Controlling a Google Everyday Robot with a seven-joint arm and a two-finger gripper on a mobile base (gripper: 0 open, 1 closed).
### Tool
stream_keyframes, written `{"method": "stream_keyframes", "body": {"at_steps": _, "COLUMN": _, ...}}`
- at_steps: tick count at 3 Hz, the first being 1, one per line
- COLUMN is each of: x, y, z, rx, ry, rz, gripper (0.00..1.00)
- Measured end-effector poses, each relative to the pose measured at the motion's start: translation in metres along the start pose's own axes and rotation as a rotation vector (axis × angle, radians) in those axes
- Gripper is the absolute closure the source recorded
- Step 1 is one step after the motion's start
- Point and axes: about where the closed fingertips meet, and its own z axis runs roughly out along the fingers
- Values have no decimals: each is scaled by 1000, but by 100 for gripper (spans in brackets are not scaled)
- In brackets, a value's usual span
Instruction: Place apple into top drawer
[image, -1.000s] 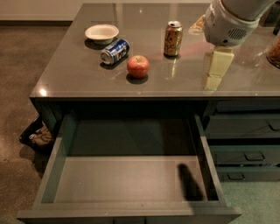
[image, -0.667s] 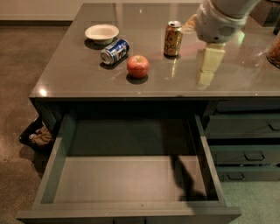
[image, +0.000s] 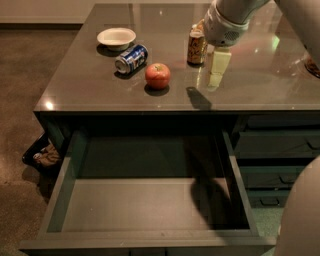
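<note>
The red apple (image: 157, 75) with yellowish patches sits on the grey counter (image: 260, 92), near its front middle. The top drawer (image: 59, 196) is pulled fully open below the counter, wide and shallow, and its flat grey bottom holds nothing. My gripper (image: 217, 70) hangs from the white arm well above the counter, to the right of the apple and apart from it, close beside an upright brown can (image: 196, 46). It holds nothing that I can see.
A blue soda can (image: 131, 58) lies on its side just left and behind the apple. A white bowl (image: 116, 36) stands behind that. Narrower handled drawers (image: 280, 145) are at the right. A dark bin (image: 42, 156) sits on the floor at the left.
My gripper has moved left across the counter, from near the right side to just beside the upright can, closer to the apple. The apple and drawer have not moved.
</note>
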Motion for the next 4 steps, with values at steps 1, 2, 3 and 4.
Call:
{"method": "stream_keyframes", "body": {"at_steps": 1, "x": 0, "y": 0, "z": 0, "rx": 0, "ry": 0, "rz": 0, "gripper": 0}}
{"method": "stream_keyframes", "body": {"at_steps": 2, "x": -6, "y": -14, "z": 12, "rx": 14, "ry": -32, "rz": -25, "gripper": 0}}
{"method": "stream_keyframes", "body": {"at_steps": 3, "x": -23, "y": -26, "z": 38, "rx": 5, "ry": -94, "rz": -60, "gripper": 0}}
{"method": "stream_keyframes", "body": {"at_steps": 4, "x": -49, "y": -30, "z": 65, "rx": -32, "ry": -179, "rz": -95, "gripper": 0}}
